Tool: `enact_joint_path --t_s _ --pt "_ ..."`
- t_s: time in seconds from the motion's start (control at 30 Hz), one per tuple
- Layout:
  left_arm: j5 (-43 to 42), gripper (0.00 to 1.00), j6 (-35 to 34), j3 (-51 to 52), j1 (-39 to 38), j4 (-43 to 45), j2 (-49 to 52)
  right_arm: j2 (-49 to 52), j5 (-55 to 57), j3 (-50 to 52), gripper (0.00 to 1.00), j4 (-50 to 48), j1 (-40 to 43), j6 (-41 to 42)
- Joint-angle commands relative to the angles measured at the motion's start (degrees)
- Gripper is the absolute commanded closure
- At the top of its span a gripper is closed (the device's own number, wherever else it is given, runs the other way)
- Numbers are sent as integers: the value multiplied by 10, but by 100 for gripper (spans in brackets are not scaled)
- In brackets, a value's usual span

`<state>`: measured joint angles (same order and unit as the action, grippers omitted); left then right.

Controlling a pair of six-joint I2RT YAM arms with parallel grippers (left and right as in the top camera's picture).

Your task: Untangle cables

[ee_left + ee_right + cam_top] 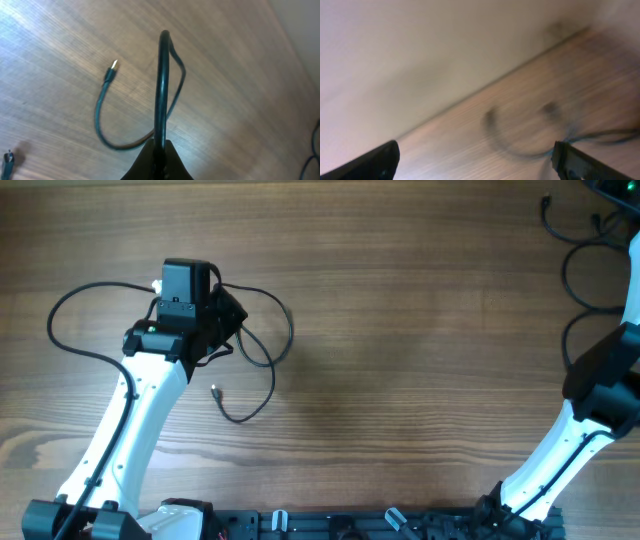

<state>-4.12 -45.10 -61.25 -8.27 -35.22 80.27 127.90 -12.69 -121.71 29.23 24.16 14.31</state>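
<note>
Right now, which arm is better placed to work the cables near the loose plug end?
Left, probably. The left hand is shut on a cable, plug end close by; the right hand is open, far off right.

overhead: high, looking straight down on the whole worktop (400,330).
left wrist: close above the worktop; shares the left cable (98,122) with overhead.
right wrist: low, blurred, facing the wall (445,50).
</note>
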Motion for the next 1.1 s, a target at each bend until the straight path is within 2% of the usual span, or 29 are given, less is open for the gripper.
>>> enact_joint_path --t_s 0.0,0.03,0.1,0.2,0.23,0.27,0.3,0.4,0.53,0.63,0.7,0.77,0.8,0.83,0.93,1.07 --pt "-4 96 23 3 -18 58 5 -62 -294 -5 0 42 -23 0" --pt "-29 96 51 3 -27 88 5 -70 -352 -5 0 56 -38 0" --pt "-43 96 55 3 -45 98 7 -76 -399 -5 0 80 -68 2" --pt "-74 96 45 3 -111 103 38 -76 -370 -5 0 155 -127 -7" --pt "-73 80 21 3 -135 114 51 -76 -318 -5 0 174 -144 -6" --pt "-73 36 -2 3 -153 134 62 -75 -240 -5 0 190 -162 -5" --pt "-74 2 -16 3 -164 152 68 -75 -178 -5 0 209 -178 -4" --pt "-74 0 -21 0 -165 161 63 -75 -102 -5 0 271 -221 -17" --pt "-77 0 -36 -8 -86 102 18 -75 -100 -5 0 316 -271 -57" --pt "-168 0 -34 -7 -5 69 -9 -75 -96 -5 0 337 -319 -57" --pt "-262 5 47 -7 13 37 -3 -75 -79 -5 0 337 -340 -57" --pt "-215 8 109 -7 -3 -37 2 -75 -64 -5 0 336 -344 -53" --pt "-50 3 118 -7 -39 -117 11 -75 -64 -5 0 337 -342 -53" --pt "-16 1 116 -7 -48 -126 11 -75 -65 -5 0 338 -342 -53" --pt "12 0 66 -7 -29 -113 7 -74 -78 -5 0 348 -355 -53" --pt "12 0 40 -7 98 -115 7 -73 -84 31 1 329 -419 -82"
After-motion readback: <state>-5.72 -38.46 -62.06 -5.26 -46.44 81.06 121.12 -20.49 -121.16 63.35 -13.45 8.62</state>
